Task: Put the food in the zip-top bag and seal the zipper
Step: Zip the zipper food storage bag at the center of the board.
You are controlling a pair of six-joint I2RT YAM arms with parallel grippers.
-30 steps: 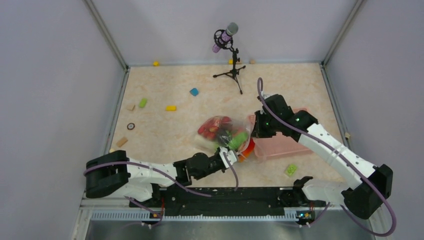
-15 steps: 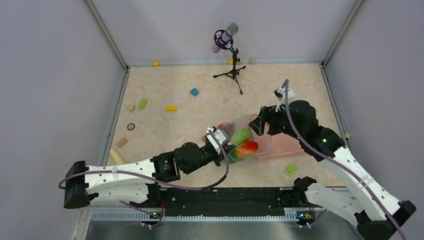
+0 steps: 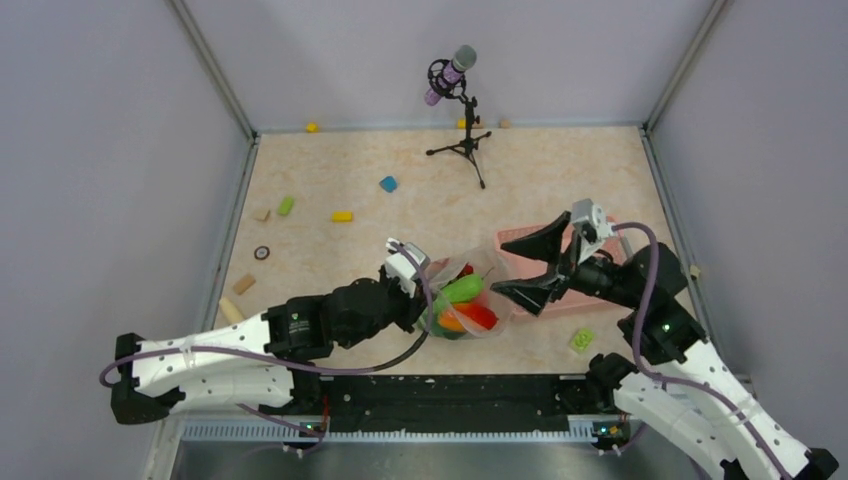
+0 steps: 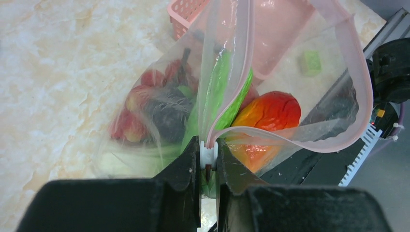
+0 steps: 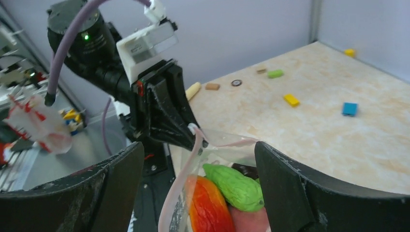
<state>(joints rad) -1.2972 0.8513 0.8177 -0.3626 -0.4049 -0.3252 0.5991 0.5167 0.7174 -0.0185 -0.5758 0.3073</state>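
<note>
Near the bench's front edge, the left gripper clenches one end of the zipper; the bag holds the food, its mouth gaping. Filling looks done, with sealing left to do. The right gripper, splayed wide and empty, flanks it. Beyond: a basket toward the right edge, blocks strewn over the marbled bench, a microphone at the far edge, lilac walls

Left arm, right arm: white shells, black joints, purple cable looped along each. Right gripper: black wedge fingers, white camera block.
</note>
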